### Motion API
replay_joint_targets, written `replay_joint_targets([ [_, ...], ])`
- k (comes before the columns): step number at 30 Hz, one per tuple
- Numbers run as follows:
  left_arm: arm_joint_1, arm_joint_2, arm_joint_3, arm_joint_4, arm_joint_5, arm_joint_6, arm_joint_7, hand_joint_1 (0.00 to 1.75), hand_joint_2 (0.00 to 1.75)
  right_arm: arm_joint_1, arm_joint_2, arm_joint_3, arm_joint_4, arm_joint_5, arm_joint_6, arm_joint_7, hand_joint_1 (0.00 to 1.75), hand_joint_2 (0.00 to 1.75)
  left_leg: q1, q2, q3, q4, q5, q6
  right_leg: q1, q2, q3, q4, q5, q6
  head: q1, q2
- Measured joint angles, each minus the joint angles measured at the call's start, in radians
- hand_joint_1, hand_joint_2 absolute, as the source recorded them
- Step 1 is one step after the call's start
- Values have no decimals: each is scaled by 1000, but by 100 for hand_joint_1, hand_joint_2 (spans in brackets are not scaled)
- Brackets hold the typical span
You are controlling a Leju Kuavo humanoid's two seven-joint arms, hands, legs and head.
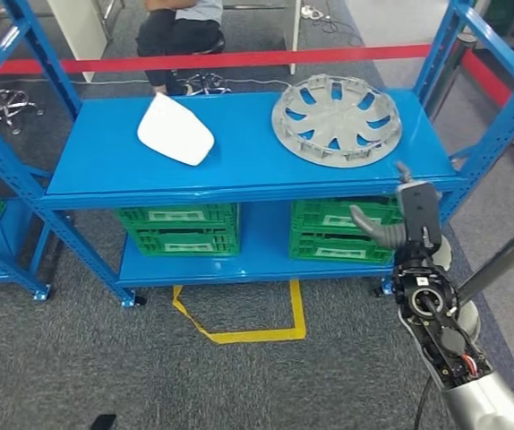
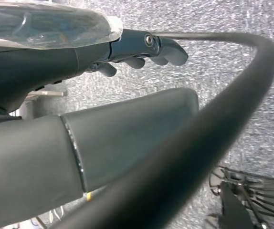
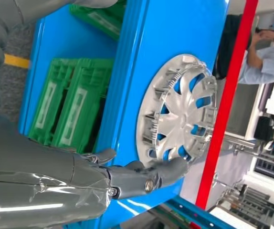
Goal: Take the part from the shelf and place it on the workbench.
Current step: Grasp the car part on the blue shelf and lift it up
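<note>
Silver wheel cover (image 1: 337,120) lies flat on the shelf (image 1: 241,170) — just ahead of the right hand (image 1: 403,224). That hand is the nearer one — fingers spread, holding nothing.

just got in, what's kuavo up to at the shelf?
Its right robot hand is raised at the front edge of the blue shelf, close to the silver wheel cover on the top level. It holds nothing; the cover lies flat. A white part lies further left. The left robot hand holds nothing.

Open shelf top (image 1: 254,152) around hubcap (image 1: 336,120), posts aside
</note>
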Motion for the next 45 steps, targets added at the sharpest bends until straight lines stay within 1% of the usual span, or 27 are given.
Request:
replay_joint_targets([
  [1, 1, 0, 0, 0, 0, 0, 0, 0, 0, 0, 0, 0, 0, 1, 0, 1, 0, 175, 0, 0, 0, 0, -1, 2, -1, -1, -32, 70, -31, 3, 7, 0],
  [2, 2, 0, 0, 0, 0, 0, -1, 0, 0, 2, 0, 0, 0, 1, 0, 1, 0, 175, 0, 0, 1, 0, -1, 2, -2, -1, -56, 123, -47, 6, 13, 0],
  [3, 4, -1, 0, 0, 0, 0, -1, 0, 0, 4, 0, 0, 0, 2, -1, 2, 0, 175, 0, 0, 2, 0, -2, 2, -3, -2, -66, 141, -45, 8, 18, 0],
  [4, 5, -1, 0, 0, 0, 0, -1, 0, 0, 5, 0, 0, 1, 2, -1, 2, 0, 175, 0, 0, 4, 1, -3, 1, -4, -3, -55, 118, -23, 10, 23, 0],
  [6, 6, -3, 0, 0, 0, 0, -1, 0, 0, 5, 0, -1, 0, 4, -1, 2, 0, 175, 0, -1, 12, 1, -8, -3, -5, -7, 10, -19, 49, 8, 34, 0],
  [7, 5, -4, 0, 0, 0, 0, -1, 0, 0, 5, 0, -2, 0, 5, -1, 2, 0, 175, -2, -1, 14, 3, -10, -7, -4, -9, 45, -89, 72, 4, 39, 0],
  [9, 4, -4, -1, 0, 0, 0, -1, 0, 0, 5, 0, -4, 0, 7, -1, 2, 0, 175, -5, -1, 12, 5, -11, -16, -1, -11, 79, -155, 84, -7, 41, 0],
  [12, 4, -5, -2, 0, 0, 0, -1, 0, 0, 8, 0, -7, -1, 8, 0, 2, 0, 175, -5, -1, 10, 10, -13, -31, -2, -6, 86, -165, 87, -25, 35, 0],
  [14, 4, -5, -2, 0, 1, 0, -1, 0, 0, 6, 0, -7, -2, 9, 2, 2, 0, 175, -3, -5, -17, 71, -49, -44, -7, -7, 91, -172, 91, -35, 27, 0],
  [17, 6, -5, -2, 0, 3, 0, -2, 0, 0, 6, 0, -7, -2, 9, 4, 3, 0, 175, 4, -7, -127, 279, -135, -59, -8, -7, 90, -173, 90, -41, 10, 0],
  [18, 8, -5, -3, 0, 4, 0, -2, 0, 0, 7, 0, -7, -2, 9, 4, 4, 0, 175, 6, -7, -151, 318, -140, -60, -8, -6, 90, -173, 90, -41, 5, 0],
  [19, 10, -5, -3, 0, 5, 0, -2, 0, 0, 8, 0, -6, -2, 9, 5, 5, 0, 175, 8, -7, -156, 316, -125, -61, -8, -5, 91, -173, 89, -41, 2, 0],
  [20, 11, -5, -3, 0, 5, 0, -2, 0, 0, 9, 0, -6, -2, 9, 5, 5, 0, 175, 9, -7, -137, 269, -91, -60, -9, -3, 93, -173, 88, -40, -1, 0],
  [22, 10, -5, -3, 0, 6, 0, -3, 0, 0, 8, 0, -7, -2, 9, 6, 5, 0, 175, 10, -8, -63, 109, -15, -56, -10, 0, 98, -173, 85, -35, -8, 0],
  [23, 9, -5, -3, 0, 6, 0, -3, 0, 0, 8, 0, -7, -3, 9, 6, 5, 0, 175, 8, -8, -34, 46, 8, -52, -9, 1, 99, -173, 83, -30, -10, 0],
  [24, 8, -5, -3, 0, 6, 0, -4, 0, 0, 7, 0, -7, -3, 9, 6, 5, 0, 175, 5, -8, -18, 11, 16, -47, -8, 2, 99, -174, 80, -25, -11, 0],
  [28, 9, -5, -3, 0, 7, 0, -4, 0, 0, 5, 0, -7, -5, 9, 7, 6, 0, 175, 5, -6, -7, -10, 16, -22, -9, 0, 97, -168, 68, -3, -4, 0],
  [30, 9, -5, -3, 0, 8, 0, -4, 0, 0, 4, 0, -7, -8, 9, 9, 9, 0, 175, 8, -5, 2, -17, 17, -11, -9, -3, 58, -80, 20, 4, 7, 0],
  [32, 10, -5, -3, 0, 9, 0, -5, 0, 0, 4, 0, -7, -8, 9, 11, 12, 0, 175, 5, -5, 5, -17, 14, -5, -9, -4, -15, 70, -45, 7, 22, 0],
  [33, 11, -5, -3, 0, 10, 0, -5, 0, 0, 6, 0, -6, -8, 9, 12, 13, 0, 175, 4, -6, 7, -17, 12, -3, -9, -4, -45, 124, -60, 8, 27, 0],
  [34, 12, -5, -3, 0, 10, 0, -5, 0, 0, 8, 0, -6, -8, 9, 14, 14, 0, 175, 3, -6, 9, -17, 11, -3, -9, -4, -57, 140, -53, 7, 32, 0],
  [35, 13, -5, -3, 0, 10, 0, -5, 0, 0, 9, 0, -6, -8, 9, 14, 14, 0, 175, 2, -7, 13, -17, 8, -3, -9, -4, -48, 111, -25, 6, 36, 0],
  [37, 13, -6, -3, 0, 10, 0, -5, 0, 0, 8, 0, -6, -9, 9, 14, 14, 0, 175, 1, -7, 24, -16, 1, -7, -8, -5, 16, -37, 60, -1, 45, 0],
  [38, 12, -6, -3, 0, 10, 0, -5, 0, 0, 7, 0, -6, -10, 9, 15, 15, 0, 175, -1, -7, 28, -15, -2, -10, -5, -6, 50, -108, 87, -6, 49, 0],
  [40, 11, -6, -3, 0, 11, 1, -5, 0, 0, 4, 0, -6, -11, 8, 15, 15, 0, 175, -3, -7, 29, -14, -5, -18, 0, -7, 85, -175, 102, -15, 51, 0],
  [43, 10, -6, -3, 0, 14, 1, -5, 0, 0, 3, 0, -6, -12, 8, 16, 16, 0, 175, -2, -6, 28, -11, -7, -33, 0, -4, 94, -186, 102, -28, 46, 0],
  [45, 9, -7, -4, 0, 15, 1, -5, 0, 0, 0, 0, -5, -12, 8, 16, 16, 0, 175, -1, -8, 5, 40, -38, -46, -5, -5, 98, -194, 106, -37, 39, 0],
])
